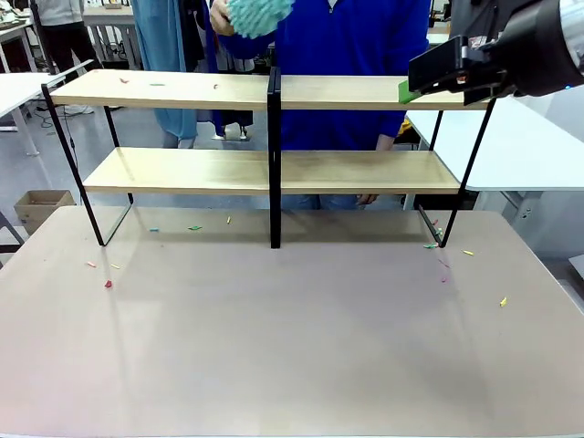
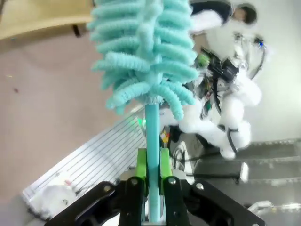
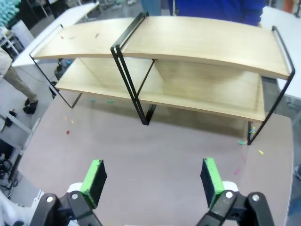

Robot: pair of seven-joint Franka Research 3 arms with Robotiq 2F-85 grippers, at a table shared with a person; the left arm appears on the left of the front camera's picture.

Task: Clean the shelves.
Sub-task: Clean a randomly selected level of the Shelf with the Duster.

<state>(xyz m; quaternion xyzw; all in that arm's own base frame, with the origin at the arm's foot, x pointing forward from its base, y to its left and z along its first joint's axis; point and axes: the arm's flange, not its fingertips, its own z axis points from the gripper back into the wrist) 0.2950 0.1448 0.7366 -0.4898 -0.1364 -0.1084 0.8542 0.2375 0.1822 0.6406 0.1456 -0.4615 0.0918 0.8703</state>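
Left jaws clamp the teal duster [image 2: 146, 61] by its handle, right jaws stand apart with the shelves [image 3: 202, 42] ahead of them; sweeping looks about to start, needing the duster lowered onto the top board [image 1: 182, 88].

We find the shelves [image 1: 274, 173] standing on the far part of the table [image 1: 292, 365], spanning most of its width, with the central post [image 1: 274, 155] at the middle. A person [image 1: 356, 64] stands behind the shelves, right of the post. At the person's hand [image 1: 219, 18], above the upper board [image 1: 164, 89] near the post, is a duster head [image 1: 258, 16]. The left gripper [image 2: 153, 165] clamps a duster [image 2: 146, 61] by its handle. The right gripper [image 3: 153, 169] hangs on the near side of the shelves, over the table. Scraps [image 1: 108, 284] lie on the table by both end legs. A box [image 1: 38, 205] sits on the floor left of the table.
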